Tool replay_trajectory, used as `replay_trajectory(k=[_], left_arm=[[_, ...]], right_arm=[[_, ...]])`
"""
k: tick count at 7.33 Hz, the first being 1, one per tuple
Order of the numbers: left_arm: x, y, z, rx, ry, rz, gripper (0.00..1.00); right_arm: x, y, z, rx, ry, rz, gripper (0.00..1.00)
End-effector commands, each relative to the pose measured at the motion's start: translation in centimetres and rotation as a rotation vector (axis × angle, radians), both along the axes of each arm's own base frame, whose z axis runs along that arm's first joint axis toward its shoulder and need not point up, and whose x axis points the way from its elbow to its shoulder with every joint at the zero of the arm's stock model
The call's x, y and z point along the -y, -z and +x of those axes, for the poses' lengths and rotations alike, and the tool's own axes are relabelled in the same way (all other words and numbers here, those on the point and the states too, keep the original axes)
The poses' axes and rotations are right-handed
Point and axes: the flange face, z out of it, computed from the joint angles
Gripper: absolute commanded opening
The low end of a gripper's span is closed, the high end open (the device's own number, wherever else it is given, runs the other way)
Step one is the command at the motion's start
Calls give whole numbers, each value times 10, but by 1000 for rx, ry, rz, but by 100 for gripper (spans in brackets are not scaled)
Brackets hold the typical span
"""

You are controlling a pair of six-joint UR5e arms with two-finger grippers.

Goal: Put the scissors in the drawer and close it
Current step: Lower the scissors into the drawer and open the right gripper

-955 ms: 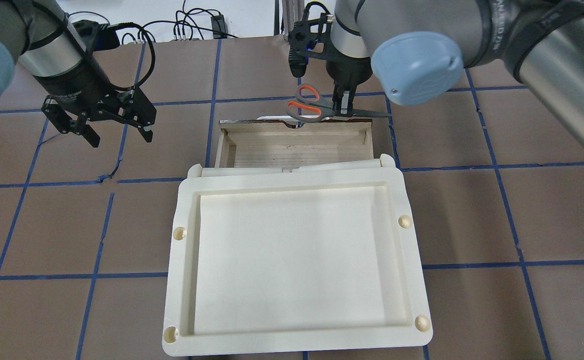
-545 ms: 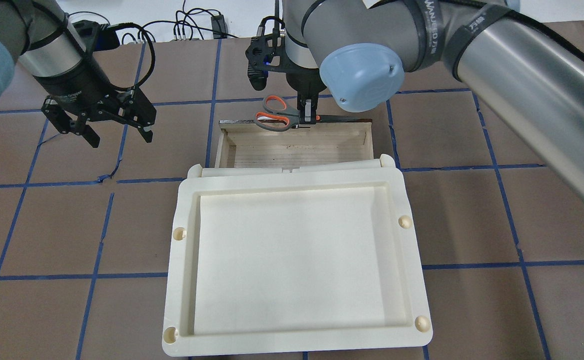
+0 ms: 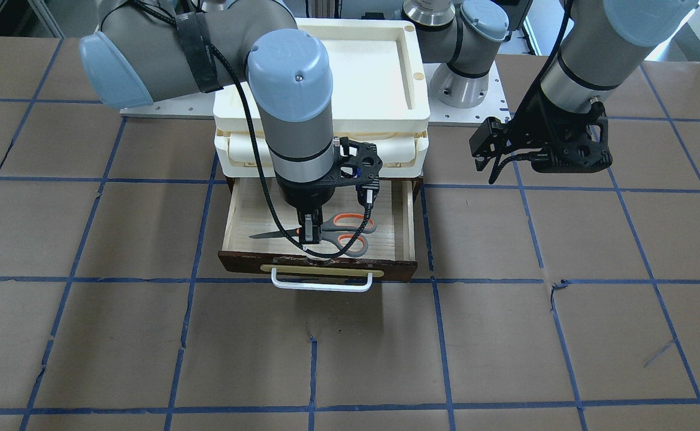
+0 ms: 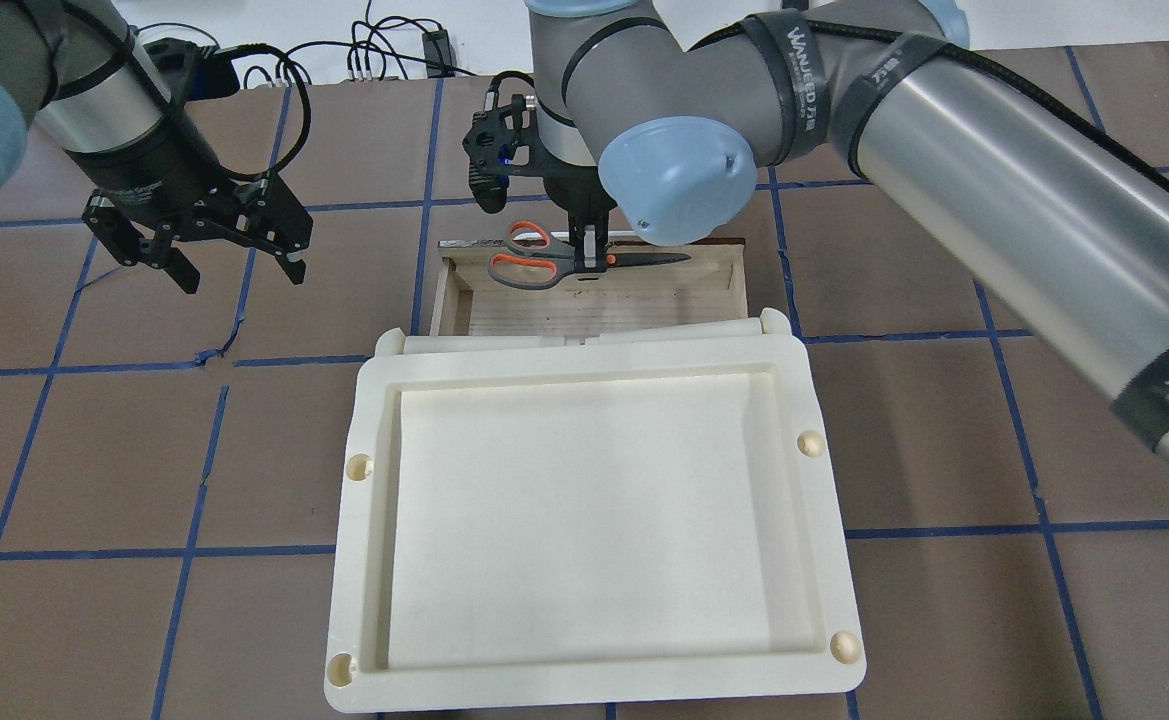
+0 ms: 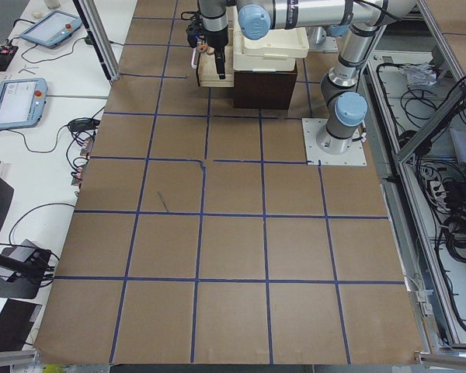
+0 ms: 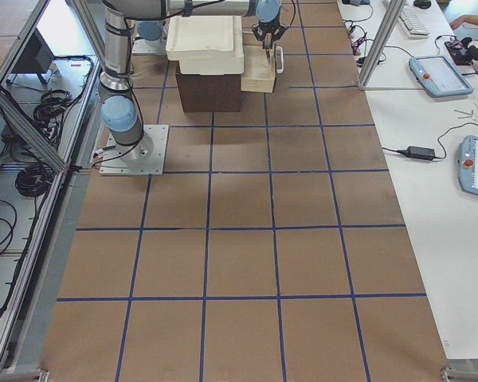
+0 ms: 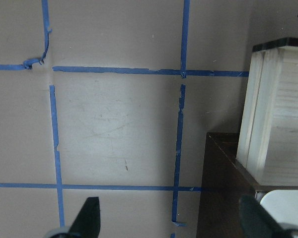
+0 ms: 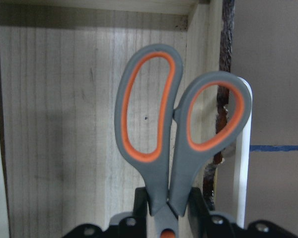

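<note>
The scissors (image 3: 350,232), with grey-and-orange handles, hang level over the open drawer (image 3: 248,206), close behind its dark front. My right gripper (image 3: 308,237) is shut on them near the pivot, handles pointing to the robot's left. They also show in the overhead view (image 4: 529,262) under the right gripper (image 4: 589,258). In the right wrist view the scissors (image 8: 174,134) sit over the drawer's wood floor (image 8: 64,124), with one loop above the front edge and the white handle (image 8: 243,163). My left gripper (image 4: 239,268) is open and empty above the table, left of the drawer.
A cream plastic tray (image 4: 364,520) lies on top of the cabinet, over cream flap compartments (image 3: 230,152). The drawer's white bar handle (image 3: 320,286) sticks out toward the far side. Brown table with blue tape lines (image 4: 974,330) surrounds the cabinet. Cables (image 4: 374,55) lie at the far edge.
My right arm has carried the scissors toward the overhead view's left and a little nearer the robot, from over the drawer's front to over its inside. The left arm has not moved.
</note>
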Motion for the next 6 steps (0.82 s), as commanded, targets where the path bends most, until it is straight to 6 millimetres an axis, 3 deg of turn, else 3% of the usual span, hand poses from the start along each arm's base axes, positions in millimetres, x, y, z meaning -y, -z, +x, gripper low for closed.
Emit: replay_trajectory(k=[1,6], left_arm=[[0,0,0,1,0,-1,100],[-2,-2,0,0,0,2,100]], right_arm=[[-2,14,3,-12,36,25,8],[-12,18,8,-32,99,38,8]])
